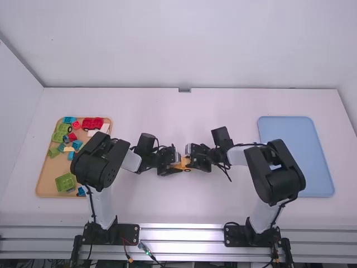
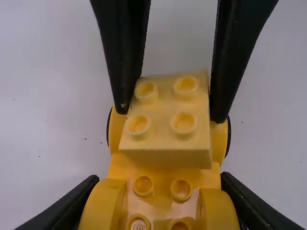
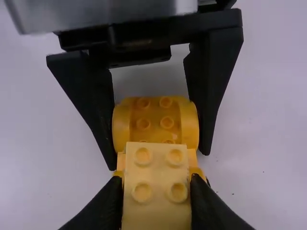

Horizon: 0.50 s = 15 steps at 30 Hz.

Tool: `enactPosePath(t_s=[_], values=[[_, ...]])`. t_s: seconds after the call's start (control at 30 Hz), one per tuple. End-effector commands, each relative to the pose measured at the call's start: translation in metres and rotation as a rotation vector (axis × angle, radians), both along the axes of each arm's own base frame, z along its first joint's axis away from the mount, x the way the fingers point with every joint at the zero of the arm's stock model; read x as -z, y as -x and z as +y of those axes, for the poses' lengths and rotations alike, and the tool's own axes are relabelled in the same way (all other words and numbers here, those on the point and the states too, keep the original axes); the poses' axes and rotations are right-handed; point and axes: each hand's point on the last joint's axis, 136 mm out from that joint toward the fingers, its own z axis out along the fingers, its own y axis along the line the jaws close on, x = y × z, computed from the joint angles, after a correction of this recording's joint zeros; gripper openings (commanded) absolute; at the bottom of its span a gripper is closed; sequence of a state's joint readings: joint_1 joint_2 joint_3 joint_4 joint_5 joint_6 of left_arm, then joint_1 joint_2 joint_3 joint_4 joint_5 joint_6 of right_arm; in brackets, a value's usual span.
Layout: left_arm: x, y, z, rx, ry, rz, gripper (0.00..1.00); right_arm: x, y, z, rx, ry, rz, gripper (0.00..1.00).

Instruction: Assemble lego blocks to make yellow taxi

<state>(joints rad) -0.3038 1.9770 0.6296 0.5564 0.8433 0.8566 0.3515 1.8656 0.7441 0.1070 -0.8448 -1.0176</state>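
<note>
At the table's middle, the left gripper (image 1: pixel 170 163) and right gripper (image 1: pixel 197 157) face each other, with the orange-yellow car base (image 1: pixel 183 164) between them. In the left wrist view, the left gripper (image 2: pixel 160 203) is shut on the sides of the studded car base (image 2: pixel 163 175). The right gripper (image 3: pixel 157 194) is shut on a pale yellow four-stud block (image 3: pixel 159 165), held over the end of the car base (image 3: pixel 155 133) with the rounded sides. From the left wrist, that block (image 2: pixel 161 110) appears roughly lined up between the wheels; whether it touches the base I cannot tell.
Left of the arms, a wooden tray (image 1: pixel 49 181) holds a red car piece (image 1: pixel 92 123), a green piece (image 1: pixel 65 181) and several small bricks. The left arm's elbow hangs over its right edge. A blue tray (image 1: pixel 295 156) lies at the right, partly behind the right arm.
</note>
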Motion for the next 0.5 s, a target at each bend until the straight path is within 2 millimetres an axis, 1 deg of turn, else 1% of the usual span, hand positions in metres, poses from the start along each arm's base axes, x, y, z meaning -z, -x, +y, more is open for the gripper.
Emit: enactPosePath(t_s=[0.0,0.03,0.13,0.33,0.47], values=[[0.0044,0.0032,-0.0001,0.009,0.003,0.016,0.5,0.0039,0.0002,-0.0059,0.019,0.032,-0.003,0.28],[0.0044,0.0033,-0.0001,0.009,0.003,0.016,0.5,0.0039,0.0002,-0.0059,0.019,0.032,-0.003,0.27],[0.0044,0.0033,-0.0001,0.009,0.003,0.016,0.5,0.0038,0.0,-0.0059,0.017,0.033,-0.007,0.16],[0.0045,0.0033,-0.0001,0.009,0.003,0.017,0.49,0.0074,-0.0051,-0.009,0.035,0.062,-0.027,0.16],[0.0044,0.0033,-0.0001,0.009,0.003,0.016,0.49,0.0094,-0.0049,-0.0104,0.039,0.075,-0.025,0.16]])
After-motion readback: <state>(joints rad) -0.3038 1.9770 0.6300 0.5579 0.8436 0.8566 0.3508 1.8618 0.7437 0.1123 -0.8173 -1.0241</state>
